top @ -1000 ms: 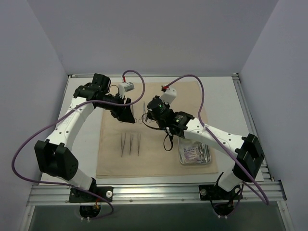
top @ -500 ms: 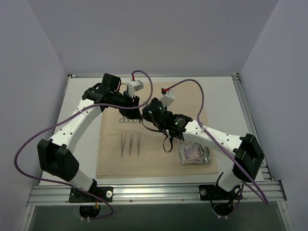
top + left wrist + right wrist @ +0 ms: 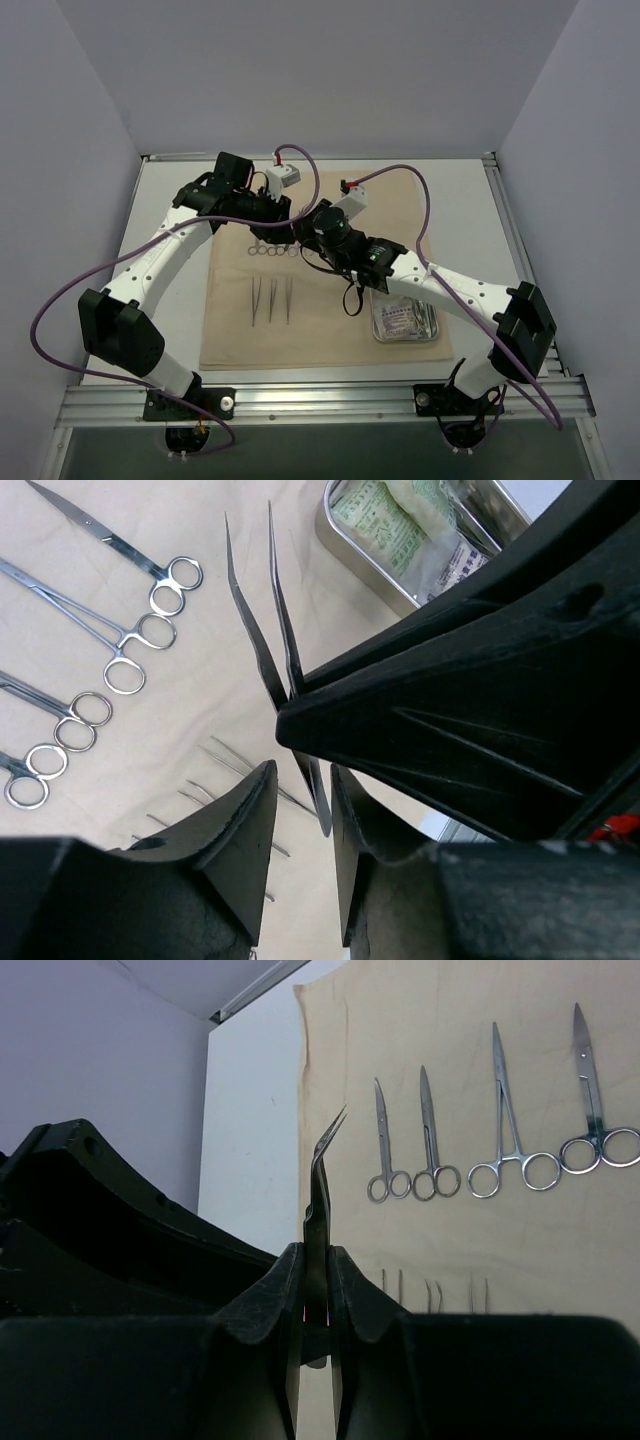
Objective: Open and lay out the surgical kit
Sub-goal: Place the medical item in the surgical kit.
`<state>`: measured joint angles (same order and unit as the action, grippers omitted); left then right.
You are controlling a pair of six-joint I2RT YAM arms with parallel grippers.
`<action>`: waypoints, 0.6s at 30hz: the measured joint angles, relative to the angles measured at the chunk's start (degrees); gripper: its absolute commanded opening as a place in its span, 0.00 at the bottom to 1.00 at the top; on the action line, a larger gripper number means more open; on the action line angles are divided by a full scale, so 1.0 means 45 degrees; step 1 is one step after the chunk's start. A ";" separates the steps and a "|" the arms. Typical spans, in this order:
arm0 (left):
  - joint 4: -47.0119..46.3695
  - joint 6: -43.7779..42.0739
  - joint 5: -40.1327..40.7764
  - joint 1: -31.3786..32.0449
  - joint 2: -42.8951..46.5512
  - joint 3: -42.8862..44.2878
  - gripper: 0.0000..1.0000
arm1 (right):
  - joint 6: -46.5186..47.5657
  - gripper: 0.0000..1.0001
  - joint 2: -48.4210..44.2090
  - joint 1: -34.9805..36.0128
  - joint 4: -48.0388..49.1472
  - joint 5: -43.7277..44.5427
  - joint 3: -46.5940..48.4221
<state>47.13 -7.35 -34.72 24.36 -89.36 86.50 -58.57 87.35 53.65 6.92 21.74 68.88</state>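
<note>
Nearest us, both arms rise from the near edge of the table (image 3: pixel 175 300). The beige cloth wrap (image 3: pixel 330 345) lies spread flat over the middle of the table.

At about 4 o'clock on the cloth sits the rectangular steel tray (image 3: pixel 376 322). It holds small pale packets (image 3: pixel 403 320), and the left wrist view shows one printed green. At about 8 o'clock three tweezers, the middle one with bent tips, lie side by side, apart from one another, with their tips toward 12 o'clock.

Just beyond them, near 10 o'clock, four ring-handled instruments (image 3: pixel 268 251) lie in a row. Their rings face the tweezers' tips and their shafts run on toward 12 o'clock, partly hidden under the left arm in the overhead view.

Above that row, near 11 o'clock, the two grippers meet. The right gripper (image 3: pixel 316 1255) is clenched on a pair of bent tweezers (image 3: pixel 317 1205), and the angled tips stick out well past its fingers. The left gripper (image 3: pixel 302 770) faces it from the 9 o'clock side. Its fingers stand apart on either side of the bent tweezers' other end. A strip of cloth shows between one finger and the steel. The other finger lies just beside the steel, and we cannot tell whether it touches. The right gripper's black body fills the 3 o'clock side of the left wrist view, with the tray beyond it at 1 o'clock.
</note>
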 measured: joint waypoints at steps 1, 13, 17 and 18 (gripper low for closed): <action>-0.0015 0.0024 -0.0005 0.0000 0.0000 0.0000 0.36 | -0.0005 0.00 -0.0039 -0.0015 0.0058 -0.0039 -0.0005; -0.0068 0.0481 0.0000 0.0010 0.0000 -0.0005 0.02 | 0.0078 0.17 -0.0155 -0.0262 0.0544 -0.0607 -0.0194; -0.0019 0.0607 -0.0631 -0.0272 0.0000 -0.0005 0.02 | 0.0913 0.52 -0.0160 -0.0452 0.0763 -0.1234 -0.0189; -0.0019 0.0641 -0.0928 -0.0447 0.0000 -0.0005 0.02 | 0.1224 0.60 -0.0199 -0.0510 0.0719 -0.1292 -0.0189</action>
<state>47.05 -4.47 -38.89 22.35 -89.36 86.48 -53.06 86.46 51.35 10.15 15.92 68.03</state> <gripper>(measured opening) 0.046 0.486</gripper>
